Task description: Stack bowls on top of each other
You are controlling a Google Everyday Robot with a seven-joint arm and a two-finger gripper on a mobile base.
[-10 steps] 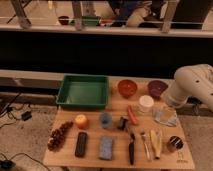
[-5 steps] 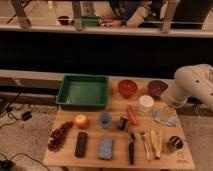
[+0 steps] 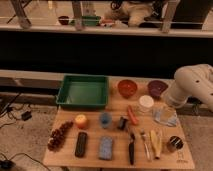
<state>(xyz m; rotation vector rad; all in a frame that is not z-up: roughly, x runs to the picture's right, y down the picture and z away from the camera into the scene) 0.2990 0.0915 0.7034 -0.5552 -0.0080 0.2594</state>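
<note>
An orange-red bowl (image 3: pixel 127 88) sits upright at the back of the wooden table (image 3: pixel 90 155), just right of the green tray. A dark purple bowl (image 3: pixel 157 88) stands beside it to the right, a small gap apart. My white arm (image 3: pixel 194 84) reaches in from the right. Its gripper (image 3: pixel 165 111) hangs well above the table's right side, in front of the purple bowl and next to a white round container (image 3: pixel 146 102). The gripper is open and holds nothing; its fingers blend with a pale translucent object under them.
A green tray (image 3: pixel 83 91) fills the back left. In front lie an orange fruit (image 3: pixel 81 120), a blue cup (image 3: pixel 105 119), grapes (image 3: pixel 59 135), a black case (image 3: pixel 80 144), a blue sponge (image 3: pixel 105 147), a carrot (image 3: pixel 132 115), cutlery (image 3: pixel 131 148), a banana (image 3: pixel 156 143) and a dark can (image 3: pixel 173 143).
</note>
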